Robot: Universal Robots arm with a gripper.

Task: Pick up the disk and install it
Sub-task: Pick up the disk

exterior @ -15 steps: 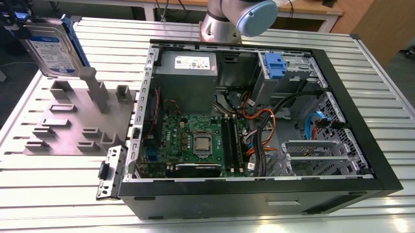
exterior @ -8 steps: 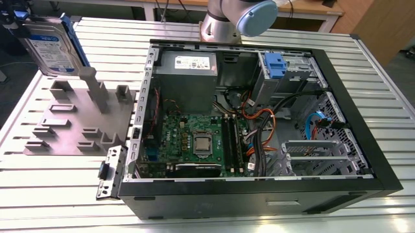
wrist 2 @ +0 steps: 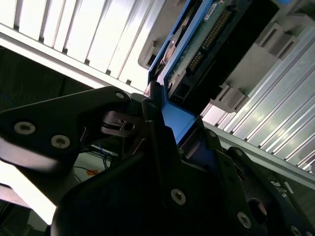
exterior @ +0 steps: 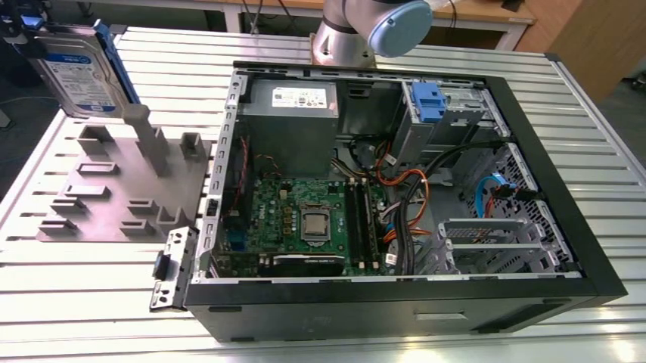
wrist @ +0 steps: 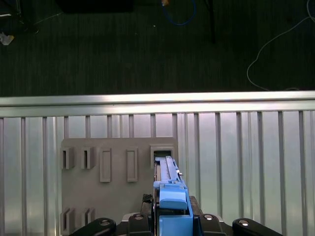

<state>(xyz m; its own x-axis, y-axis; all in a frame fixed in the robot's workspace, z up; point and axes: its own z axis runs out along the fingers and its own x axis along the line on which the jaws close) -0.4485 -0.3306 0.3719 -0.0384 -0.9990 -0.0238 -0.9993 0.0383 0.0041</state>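
The arm [exterior: 341, 39] was a smooth silver-grey tube, its joint closed by a rounded pale blue cap [exterior: 400, 26]. The fingers [wrist 2: 157, 132] were matte black bars, hinged on broad black link plates [wrist 2: 59, 115] with rounded ends. Bright silver screws [wrist 2: 24, 128] dotted those plates. In the first wrist view, black links carried silver screw heads [wrist: 241, 223].

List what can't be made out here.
- Arm beyond its base joints: cut off by the exterior view's top edge.
- Label of the disk: edge-on in first wrist view; circuit-board side faces the second wrist view.
- Drive bay interior: hidden by its metal walls, exterior view.
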